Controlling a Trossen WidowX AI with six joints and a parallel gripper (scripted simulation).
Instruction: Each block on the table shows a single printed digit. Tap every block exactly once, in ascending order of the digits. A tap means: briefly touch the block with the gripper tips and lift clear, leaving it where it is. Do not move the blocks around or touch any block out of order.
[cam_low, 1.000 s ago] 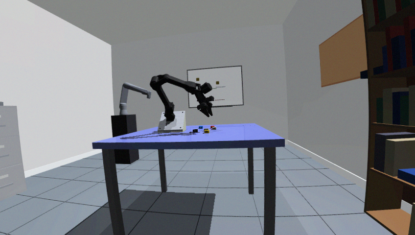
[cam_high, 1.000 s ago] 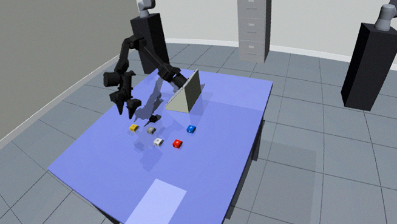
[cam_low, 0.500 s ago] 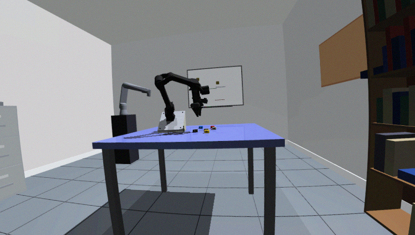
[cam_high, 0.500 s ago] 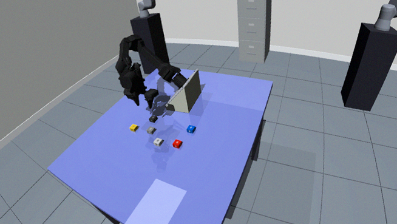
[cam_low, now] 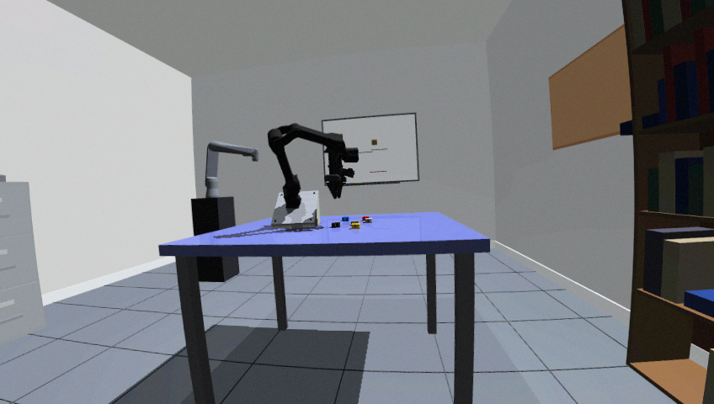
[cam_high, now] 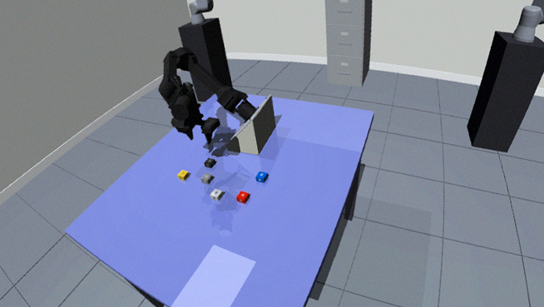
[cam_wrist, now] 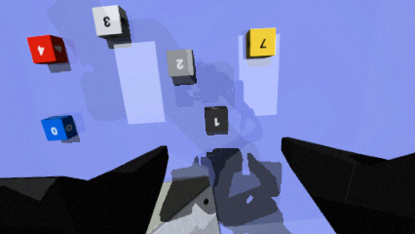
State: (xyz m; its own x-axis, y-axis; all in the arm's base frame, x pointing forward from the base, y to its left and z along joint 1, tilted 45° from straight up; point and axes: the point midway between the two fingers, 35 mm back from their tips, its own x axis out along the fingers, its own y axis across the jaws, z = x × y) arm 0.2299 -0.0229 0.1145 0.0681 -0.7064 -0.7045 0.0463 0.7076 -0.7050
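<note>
1. Blocks (cam_high: 183, 174) (cam_low: 355, 225) (cam_wrist: 261, 42), six in all, sit apart on the blue table (cam_high: 289, 229) (cam_low: 420, 235) (cam_wrist: 341, 122), the broadest thing within my reach.
2. Over that table arches my black arm (cam_high: 207, 77) (cam_low: 312, 134), bent high at the elbow, its far end pointing down.
3. Its foot is fixed to a pale, sloping mount (cam_high: 264, 123) (cam_low: 301, 217) (cam_wrist: 190, 224) that stands on the tabletop.
4. My claw (cam_high: 200, 139) (cam_low: 336, 196) (cam_wrist: 224, 147) hangs above the table, tips downward and spread wide, with nothing between them. It touches no block.
5. Smallest are the blocks themselves, each with a digit on top: blue 0 (cam_high: 262, 176) (cam_low: 345, 218) (cam_wrist: 55, 129), black 1 (cam_high: 209, 162) (cam_low: 335, 225) (cam_wrist: 216, 120), gray 2 (cam_high: 206, 178) (cam_low: 354, 221) (cam_wrist: 180, 63), white 3 (cam_high: 216, 194) (cam_low: 368, 220) (cam_wrist: 107, 20), red 4 (cam_high: 242, 197) (cam_low: 365, 217) (cam_wrist: 43, 50) and yellow 7. From my wrist, the black 1 shows just beyond the gap between my tips; blue 0 and red 4 lie off to the left of the view, with white 3 near the red one. Gray 2 shows between white 3 and black 1, and yellow 7 is farthest right.
</note>
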